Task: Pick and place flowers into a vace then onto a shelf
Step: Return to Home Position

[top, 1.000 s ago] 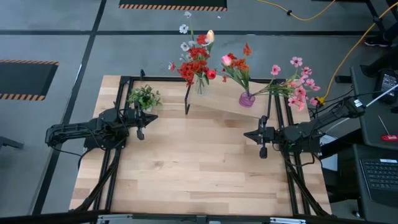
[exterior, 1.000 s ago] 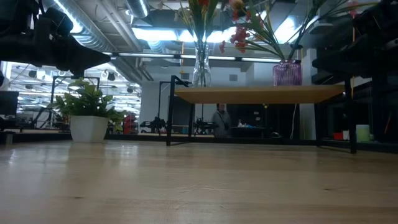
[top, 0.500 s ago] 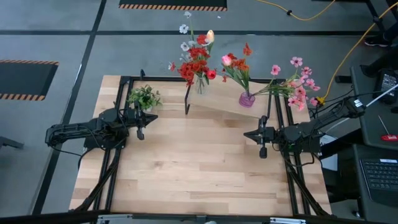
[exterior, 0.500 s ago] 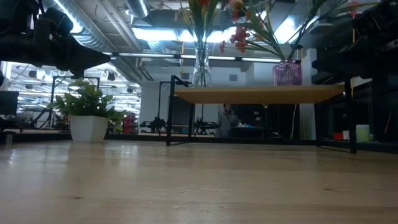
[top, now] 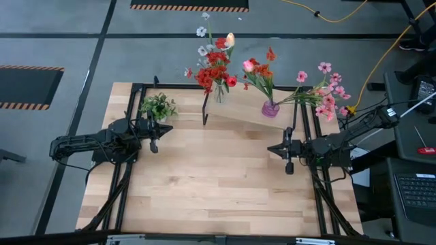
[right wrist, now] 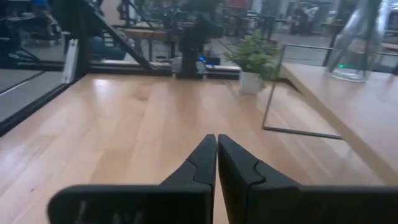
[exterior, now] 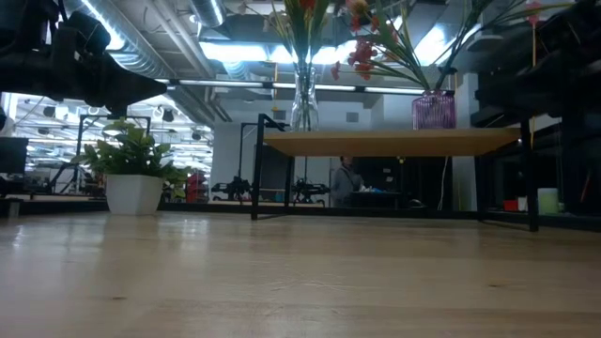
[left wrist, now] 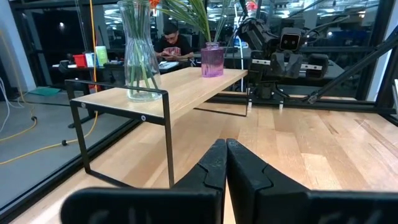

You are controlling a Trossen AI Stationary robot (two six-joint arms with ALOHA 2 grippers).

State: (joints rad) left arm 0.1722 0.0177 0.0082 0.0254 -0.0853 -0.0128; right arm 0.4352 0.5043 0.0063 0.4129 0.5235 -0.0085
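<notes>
The shelf [top: 248, 114] stands at the table's far edge on thin black legs. On it a clear vase [top: 219, 92] holds red and white flowers [top: 214, 68], and a purple vase [top: 270, 108] holds orange and pink flowers [top: 259, 71]. Pink flowers [top: 327, 94] lean from the purple vase out over the shelf's right end, their blooms past the table's edge. My left gripper [top: 167, 128] hovers shut at the table's left, pointing level toward the right, and touches nothing. My right gripper [top: 271, 148] hovers shut at the right, pointing left, nothing in it. Both show shut in their wrist views [left wrist: 226, 155] [right wrist: 216, 149].
A small potted green plant [top: 158, 106] stands on the table left of the shelf, just beyond my left gripper. Black frame bars [top: 129, 170] run along the table's left and right sides. The light-wood tabletop [top: 218, 177] lies bare between the arms and toward the near edge.
</notes>
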